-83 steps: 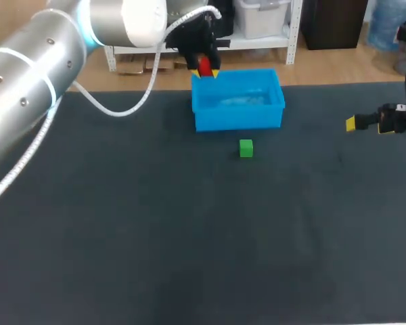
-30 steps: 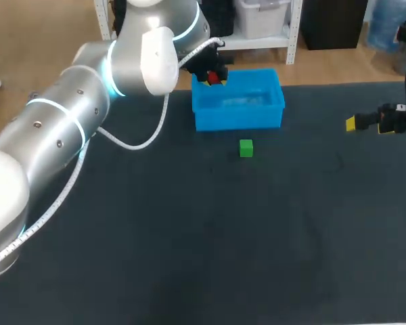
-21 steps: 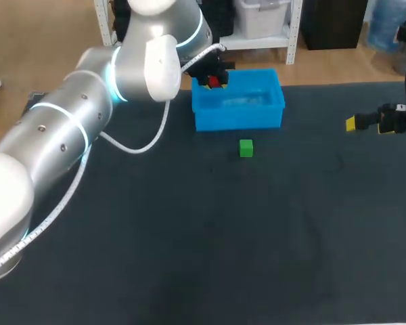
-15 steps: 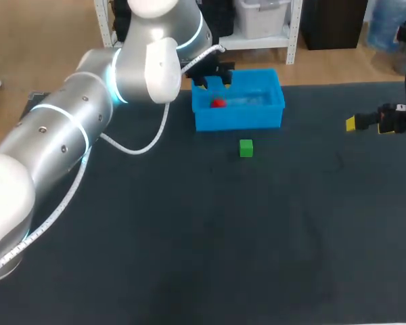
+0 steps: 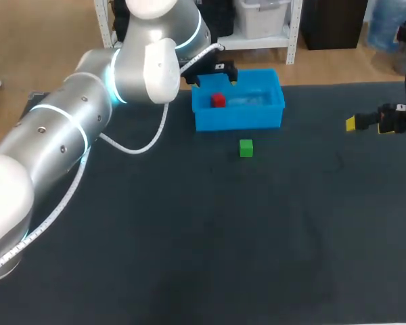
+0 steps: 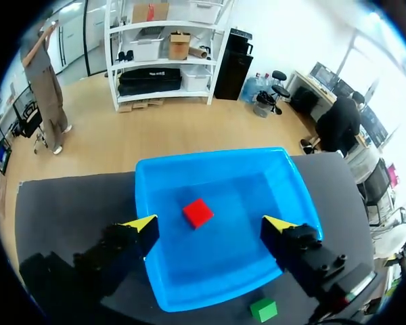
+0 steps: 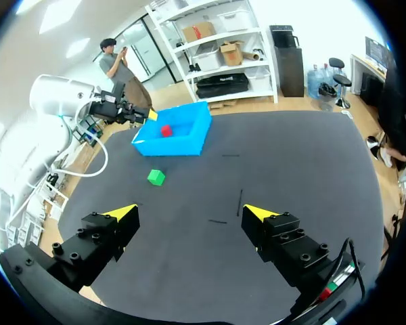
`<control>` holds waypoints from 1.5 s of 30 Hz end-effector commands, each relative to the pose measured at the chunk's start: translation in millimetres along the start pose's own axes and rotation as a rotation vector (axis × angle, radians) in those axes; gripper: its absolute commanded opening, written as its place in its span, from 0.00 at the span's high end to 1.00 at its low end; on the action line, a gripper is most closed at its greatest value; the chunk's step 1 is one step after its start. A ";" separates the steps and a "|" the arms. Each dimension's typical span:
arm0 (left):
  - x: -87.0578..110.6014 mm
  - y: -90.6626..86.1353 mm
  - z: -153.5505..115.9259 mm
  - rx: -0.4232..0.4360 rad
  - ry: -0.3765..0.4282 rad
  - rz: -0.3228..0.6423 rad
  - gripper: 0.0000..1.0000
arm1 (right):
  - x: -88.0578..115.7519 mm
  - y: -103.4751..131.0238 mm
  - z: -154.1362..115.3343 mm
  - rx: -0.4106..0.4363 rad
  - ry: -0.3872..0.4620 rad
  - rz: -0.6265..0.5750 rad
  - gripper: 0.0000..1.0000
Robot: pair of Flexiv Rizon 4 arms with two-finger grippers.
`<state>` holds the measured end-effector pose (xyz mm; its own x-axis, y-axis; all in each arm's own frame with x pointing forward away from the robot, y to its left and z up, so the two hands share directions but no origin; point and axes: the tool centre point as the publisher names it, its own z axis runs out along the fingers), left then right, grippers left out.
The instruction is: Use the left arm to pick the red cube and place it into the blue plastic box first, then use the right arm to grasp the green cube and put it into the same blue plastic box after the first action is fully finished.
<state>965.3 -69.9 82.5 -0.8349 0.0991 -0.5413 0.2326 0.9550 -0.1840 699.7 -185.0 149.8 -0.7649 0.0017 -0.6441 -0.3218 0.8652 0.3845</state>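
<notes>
The red cube (image 5: 218, 101) lies on the floor of the blue plastic box (image 5: 271, 112), near its left end; the left wrist view looks down on the red cube (image 6: 197, 212) inside the blue box (image 6: 284, 203). My left gripper (image 5: 214, 80) hangs open above the box's left end, fingers (image 6: 142, 224) spread wide, nothing between them. The green cube (image 5: 246, 148) sits on the dark mat just in front of the box, also seen as the green cube (image 6: 263, 310) and the green cube (image 7: 155, 177). My right gripper (image 5: 355, 123) stands open at the table's right side, far from both cubes.
The dark mat (image 5: 203, 237) covers the table, with open room across the middle and front. My left arm (image 5: 88, 115) stretches from the near left corner to the box at the back edge.
My left gripper opened and let go of the red cube, which dropped into the blue box. The right arm and the green cube have not moved.
</notes>
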 end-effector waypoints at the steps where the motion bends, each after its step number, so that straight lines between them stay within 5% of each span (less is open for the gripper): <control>1: -11.7 1.4 -1.3 0.004 0.259 0.001 0.00 | -0.3 -0.1 0.3 0.001 0.001 0.000 0.00; 20: 8.9 11.2 -48.3 0.035 0.210 0.047 0.00 | -0.3 -0.1 0.3 0.001 0.001 0.000 0.00; 45: 59.2 37.9 -107.5 0.103 0.160 0.123 0.00 | -0.3 -0.1 0.3 0.001 0.001 0.000 0.00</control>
<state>898.7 -11.8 133.2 -0.8897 0.2886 -0.3538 0.3752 0.9037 -0.2063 699.7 -185.0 149.8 -0.7649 0.0017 -0.6441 -0.3218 0.8652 0.3845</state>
